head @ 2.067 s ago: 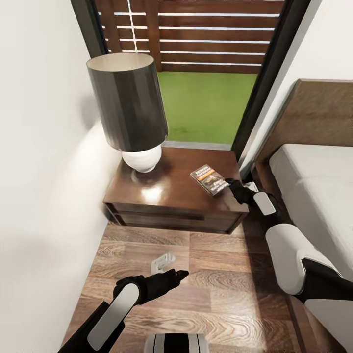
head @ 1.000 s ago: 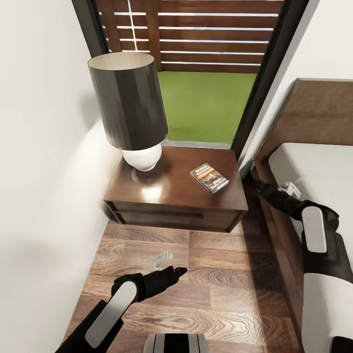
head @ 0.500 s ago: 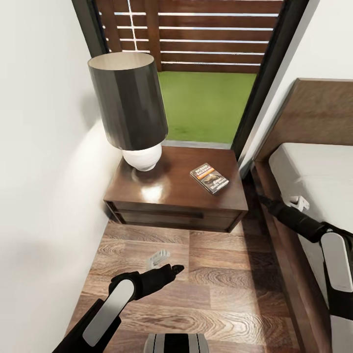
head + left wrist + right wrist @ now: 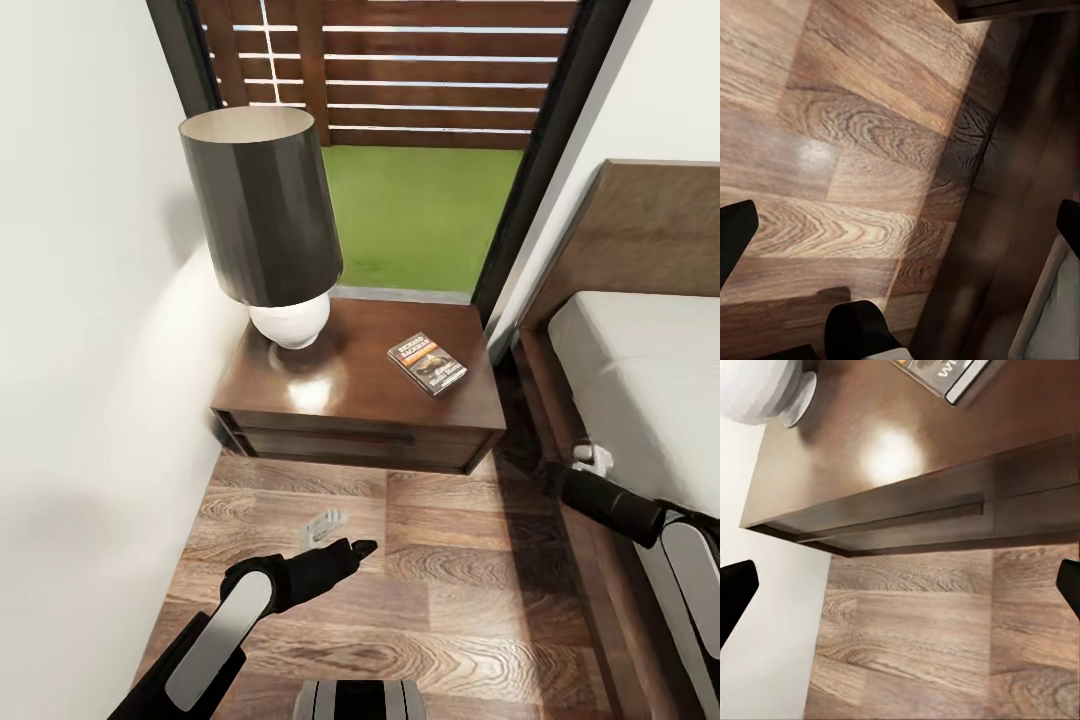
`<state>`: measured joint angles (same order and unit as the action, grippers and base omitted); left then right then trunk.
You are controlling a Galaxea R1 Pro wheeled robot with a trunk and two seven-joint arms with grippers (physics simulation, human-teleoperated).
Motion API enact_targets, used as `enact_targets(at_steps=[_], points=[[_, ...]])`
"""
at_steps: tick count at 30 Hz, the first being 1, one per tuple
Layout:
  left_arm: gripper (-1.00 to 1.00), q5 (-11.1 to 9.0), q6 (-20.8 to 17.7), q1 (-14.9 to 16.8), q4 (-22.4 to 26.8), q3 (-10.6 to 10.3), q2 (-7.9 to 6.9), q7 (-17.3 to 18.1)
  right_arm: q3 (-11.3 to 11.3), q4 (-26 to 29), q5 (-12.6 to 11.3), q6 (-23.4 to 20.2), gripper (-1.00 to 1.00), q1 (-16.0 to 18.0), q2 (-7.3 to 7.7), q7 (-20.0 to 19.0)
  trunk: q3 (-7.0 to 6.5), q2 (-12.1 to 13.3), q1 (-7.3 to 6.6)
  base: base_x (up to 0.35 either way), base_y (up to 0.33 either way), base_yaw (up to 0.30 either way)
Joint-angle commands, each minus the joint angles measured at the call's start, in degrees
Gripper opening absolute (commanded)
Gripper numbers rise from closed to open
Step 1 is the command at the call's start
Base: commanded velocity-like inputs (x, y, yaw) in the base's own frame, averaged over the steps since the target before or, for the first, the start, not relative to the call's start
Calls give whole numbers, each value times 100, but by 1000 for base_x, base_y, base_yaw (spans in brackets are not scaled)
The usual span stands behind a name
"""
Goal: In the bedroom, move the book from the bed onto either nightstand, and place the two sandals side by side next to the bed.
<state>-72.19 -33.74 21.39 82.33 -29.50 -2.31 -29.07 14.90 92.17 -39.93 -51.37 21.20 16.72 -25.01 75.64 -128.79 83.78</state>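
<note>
The book (image 4: pixel 427 363) is seen lying flat on the nightstand (image 4: pixel 350 415), toward its bed-side edge, well apart from the lamp (image 4: pixel 268 225) near the wall. Both end effectors are held open and empty: the left (image 4: pixel 335 535) over bare floor (image 4: pixel 450 620) before the drawer, the right (image 4: pixel 580 462) in the narrow gap beside the bed (image 4: pixel 640 380).

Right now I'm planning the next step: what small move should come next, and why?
Probably turn away to look for the sandals: the book already lies flat on the nightstand beside the lamp, and the right gripper hangs open, empty, near the bed.
</note>
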Motion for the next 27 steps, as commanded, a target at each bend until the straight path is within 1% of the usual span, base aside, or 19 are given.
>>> enact_targets(at_steps=[1,2,3,5,6,7,8,9,10,11,12,13,14,19,21,22,25,26,27], points=[[100,-59,8,4,9,-10,-4,-58,6,2,13,-31,100,-1,0,-33,3,-2,-1,0,0,0],[100,-61,8,-25,52,-8,-5,-53,-47,9,16,-41,100,-133,33,-71,3,-2,-1,0,0,0],[100,-61,8,-25,52,-8,-5,-53,-47,9,16,-41,100,-133,33,-71,3,-2,-1,0,0,0],[100,-63,8,-92,142,-3,-5,-48,-150,19,21,-42,100,-381,85,-128,3,-2,-1,0,0,0],[100,-63,8,-92,142,-3,-5,-48,-150,19,21,-42,100,-381,85,-128,3,-2,-1,0,0,0],[100,-64,8,-129,192,-3,-5,-46,-216,23,23,-38,100,-490,101,-147,3,-2,-1,0,0,0],[100,-64,8,-129,192,-3,-5,-46,-216,23,23,-38,100,-490,101,-147,3,-2,-1,0,0,0],[100,-63,9,-165,238,-5,-6,-44,-294,26,24,-35,100,-575,119,-162,3,-2,-1,0,0,0],[100,-63,9,-165,238,-5,-6,-44,-294,26,24,-35,100,-575,119,-162,3,-2,-1,0,0,0],[100,-61,11,-203,277,-6,-6,-44,-384,29,25,-30,100,-642,135,-175,3,-2,-1,0,0,0],[100,-61,11,-203,277,-6,-6,-44,-384,29,25,-30,100,-642,135,-175,3,-2,-1,0,0,0],[100,-57,13,-272,335,-11,4,-47,-547,30,32,-24,100,-731,160,-187,3,-2,-1,0,0,0],[100,-55,13,-297,355,-15,12,-48,-609,30,45,-22,100,-759,170,-189,3,-2,-1,0,0,0],[100,-44,14,-334,383,-26,33,-52,-699,30,117,-19,100,-800,189,-194,3,-2,-1,0,0,0],[100,-36,15,-357,404,-34,47,-55,-756,30,224,-17,100,-829,202,-202,3,-2,-1,0,0,0],[100,-36,15,-357,404,-34,47,-55,-756,30,224,-17,100,-829,202,-202,3,-2,-1,0,0,0],[100,-32,12,-372,421,-38,53,-57,-792,29,321,-15,100,-848,202,-205,3,-2,-1,0,0,0],[100,-24,12,-388,437,-45,64,-56,-834,29,444,13,100,-887,191,-208,3,-2,-1,0,0,0],[100,-23,11,-390,440,-47,66,-58,-845,29,468,52,100,-904,196,-211,3,-2,-1,0,0,0]])
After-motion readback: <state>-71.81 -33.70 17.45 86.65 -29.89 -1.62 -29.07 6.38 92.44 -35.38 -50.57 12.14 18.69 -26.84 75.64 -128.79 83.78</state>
